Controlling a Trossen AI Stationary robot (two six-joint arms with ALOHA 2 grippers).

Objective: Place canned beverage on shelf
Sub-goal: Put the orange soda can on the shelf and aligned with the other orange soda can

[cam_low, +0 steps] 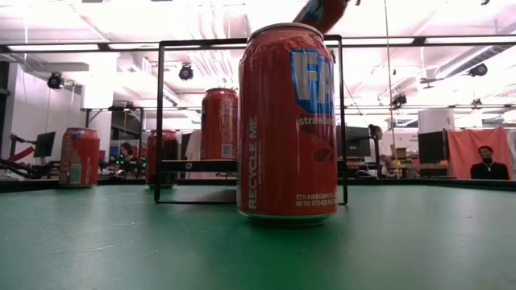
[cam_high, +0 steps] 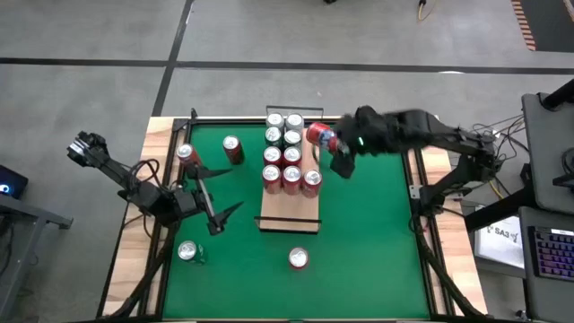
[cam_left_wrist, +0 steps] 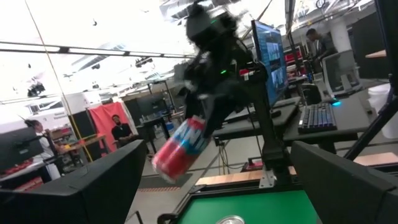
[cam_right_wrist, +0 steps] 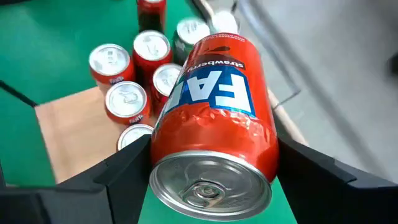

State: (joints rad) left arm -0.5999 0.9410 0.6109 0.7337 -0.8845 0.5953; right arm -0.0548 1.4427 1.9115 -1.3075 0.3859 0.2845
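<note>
Your right gripper [cam_right_wrist: 211, 168] pinches a tilted red can [cam_right_wrist: 214, 118] in the air beside the shelf [cam_high: 289, 215] — its board already carries upright cans [cam_high: 283, 157] at the far end — while your left gripper [cam_high: 220, 208] waits spread wide over the mat [cam_high: 368, 242].

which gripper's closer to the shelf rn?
Right. The right gripper hangs just off the shelf's right side by its can rows, holding a red can tilted in the air. The left gripper sits open over the mat, further off to the shelf's left.
</note>
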